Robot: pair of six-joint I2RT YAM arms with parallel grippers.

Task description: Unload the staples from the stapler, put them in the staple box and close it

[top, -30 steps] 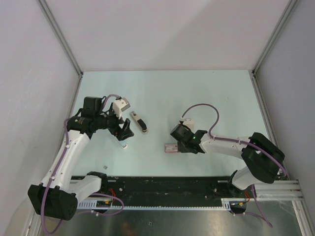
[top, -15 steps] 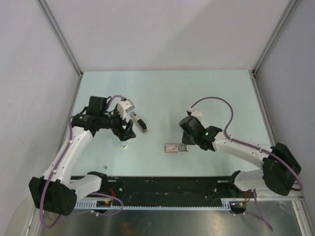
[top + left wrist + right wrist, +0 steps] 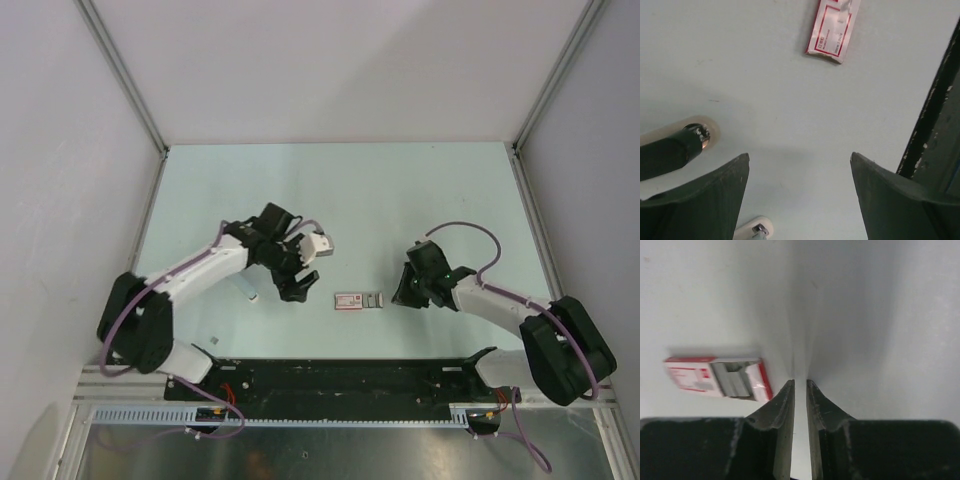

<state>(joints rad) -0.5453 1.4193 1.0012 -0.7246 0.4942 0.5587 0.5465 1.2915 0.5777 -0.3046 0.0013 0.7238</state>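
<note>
The stapler (image 3: pixel 704 134) shows only in the left wrist view, at the left edge: a pale shell end with a black inner bar. It lies on the table just outside my left finger (image 3: pixel 700 200). In the top view my left wrist hides it. My left gripper (image 3: pixel 800 162) (image 3: pixel 300 280) is open and empty, low over bare table. My right gripper (image 3: pixel 800 383) (image 3: pixel 400 295) is shut on nothing, its tips on the table just right of the box. I cannot make out a loose strip of staples.
A flat red, white and grey box (image 3: pixel 358 299) lies between the grippers, its open end showing grey strips (image 3: pixel 734 380); it also shows in the left wrist view (image 3: pixel 832 30). A small pale piece (image 3: pixel 250 291) (image 3: pixel 753 230) lies to the left of my left gripper. The black rail (image 3: pixel 340 375) runs along the near edge.
My left arm has swung right, from beside the stapler to over it, towards the box. My right arm has drawn back to the right, off the box.
</note>
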